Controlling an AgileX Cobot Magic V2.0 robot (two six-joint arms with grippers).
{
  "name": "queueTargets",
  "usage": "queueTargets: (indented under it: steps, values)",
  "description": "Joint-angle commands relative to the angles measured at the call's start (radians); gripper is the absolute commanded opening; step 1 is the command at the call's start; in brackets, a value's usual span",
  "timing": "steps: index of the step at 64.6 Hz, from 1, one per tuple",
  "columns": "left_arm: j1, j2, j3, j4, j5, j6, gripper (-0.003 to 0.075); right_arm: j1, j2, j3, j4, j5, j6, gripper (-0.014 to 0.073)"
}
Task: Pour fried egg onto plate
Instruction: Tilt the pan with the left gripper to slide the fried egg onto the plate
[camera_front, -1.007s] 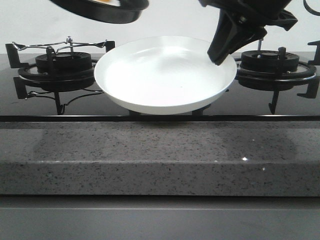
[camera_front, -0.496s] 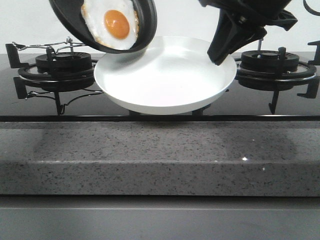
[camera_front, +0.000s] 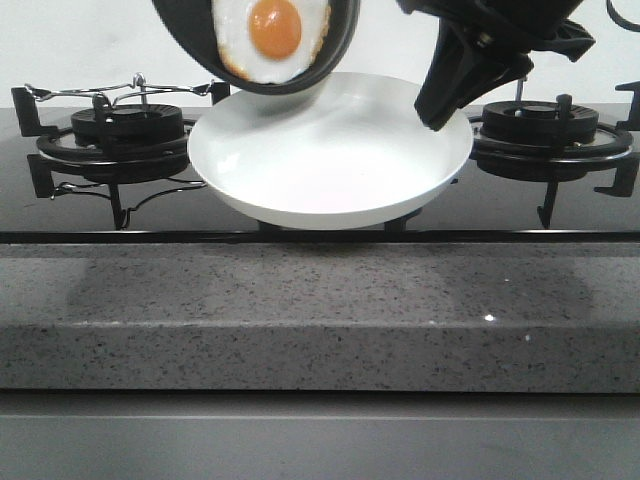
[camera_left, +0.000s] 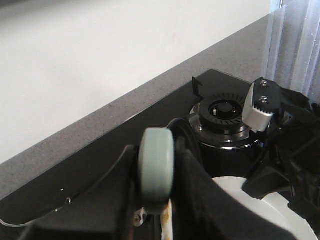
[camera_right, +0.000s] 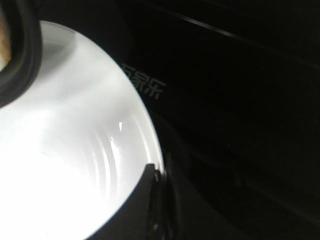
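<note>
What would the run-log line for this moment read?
phase: pouring | black frying pan: tilted over round white plate | fried egg: in pan | right gripper: on plate rim

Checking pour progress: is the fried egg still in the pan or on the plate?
In the pan. The fried egg clings to the steeply tipped frying pan above the plate, which holds nothing.

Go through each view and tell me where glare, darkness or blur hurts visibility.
Front view: sharp and evenly lit; the plate shows only soft sheen, the fried egg in the tilted pan reads clearly. Left wrist view: the pale handle close to the lens is blurred, the wall washed out. Right wrist view: the plate's inside is blown out white, the stove top nearly black.
</note>
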Motion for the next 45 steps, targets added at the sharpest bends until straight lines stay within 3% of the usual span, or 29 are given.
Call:
queueTargets:
  steps: [1,21,45]
  values:
    - [-0.035,-0.034,-0.033,0.033,-0.125,-0.007,-0.0019,-0.002,-0.039,-0.024,0.032,-0.045,-0.011,-0.0057]
    - [-0.102,-0.034,-0.033,0.191,-0.13,-0.056,-0.002,-0.002,-0.039,-0.024,0.032,-0.045,-0.011,-0.0057]
    - [-0.102,-0.034,-0.033,0.191,-0.126,-0.097,-0.002,-0.002,-0.039,-0.024,0.032,-0.045,-0.011,-0.0057]
